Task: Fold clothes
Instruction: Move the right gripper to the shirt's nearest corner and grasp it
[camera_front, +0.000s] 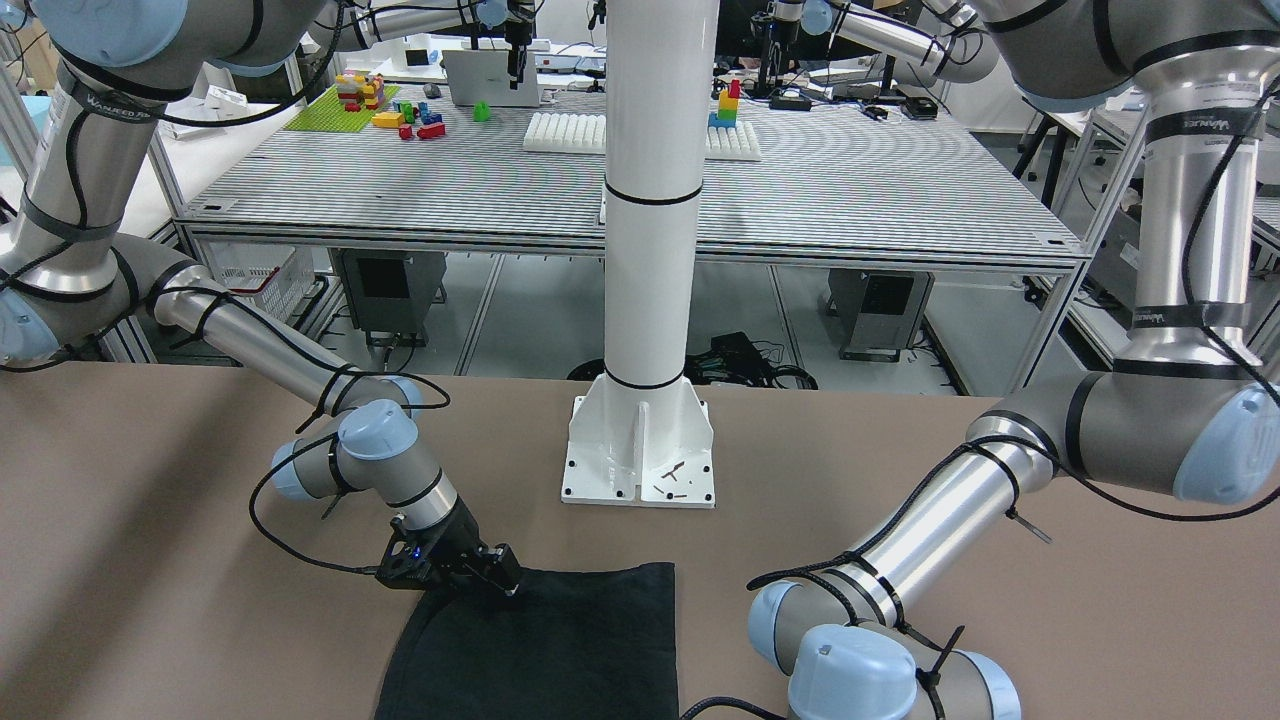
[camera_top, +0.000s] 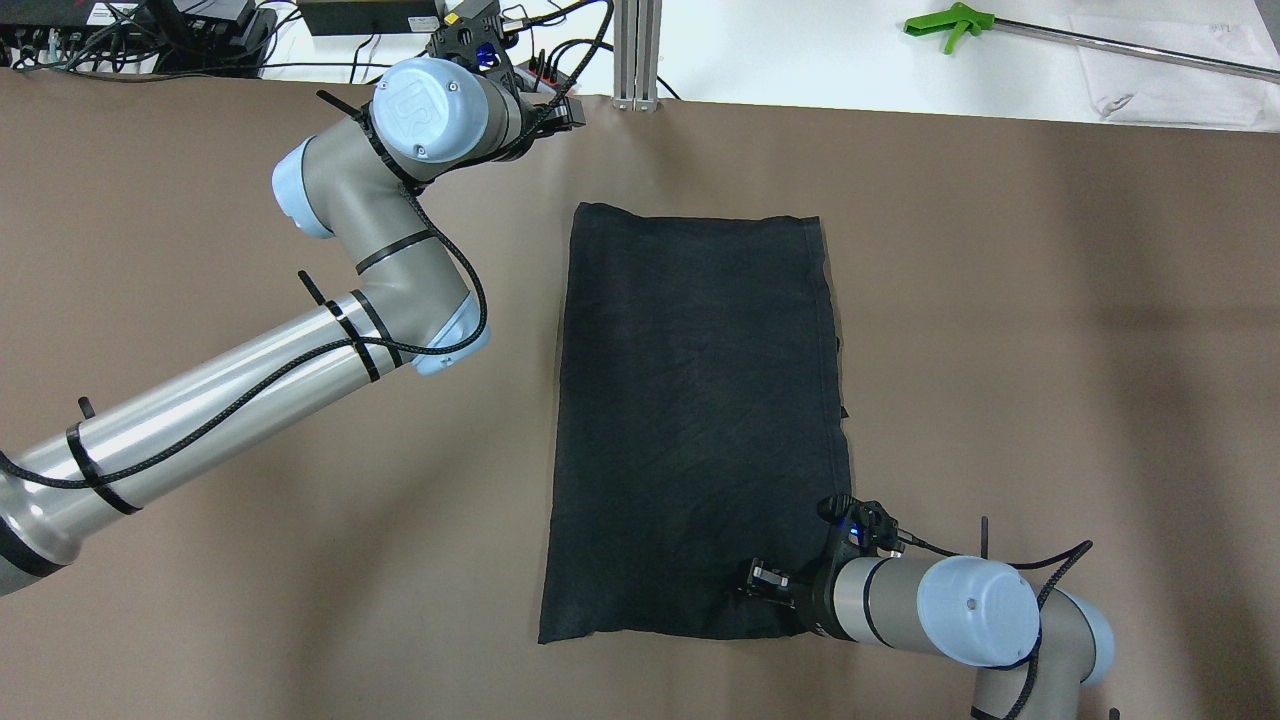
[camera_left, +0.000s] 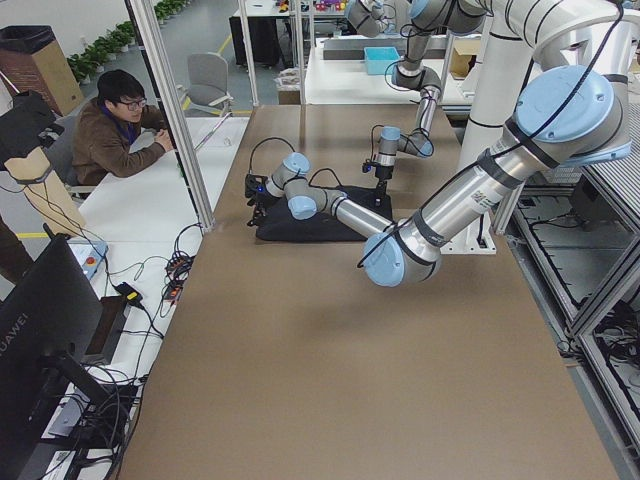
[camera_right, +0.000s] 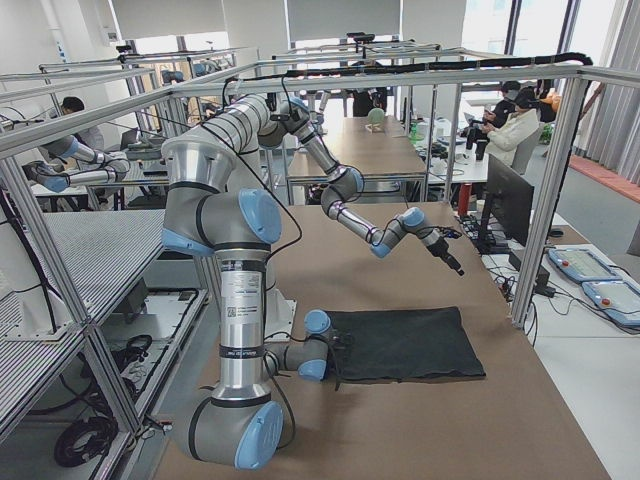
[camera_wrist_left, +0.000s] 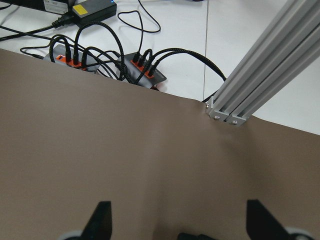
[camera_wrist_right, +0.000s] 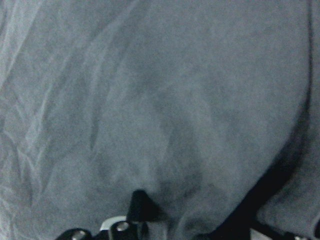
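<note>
The clothes (camera_top: 695, 420) lie flat mid-way across the worktop (camera_top: 1000, 350). The right claw (camera_top: 762, 580), still wide but closing at their 5 o'clock corner, seems about to grip it for a fold. The left claw (camera_wrist_left: 178, 212) hangs wide at 11 o'clock, off the cloth.

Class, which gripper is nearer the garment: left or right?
Right. The right gripper is on the garment at its near corner; the left gripper hangs clear of it, beyond its far edge.
</note>
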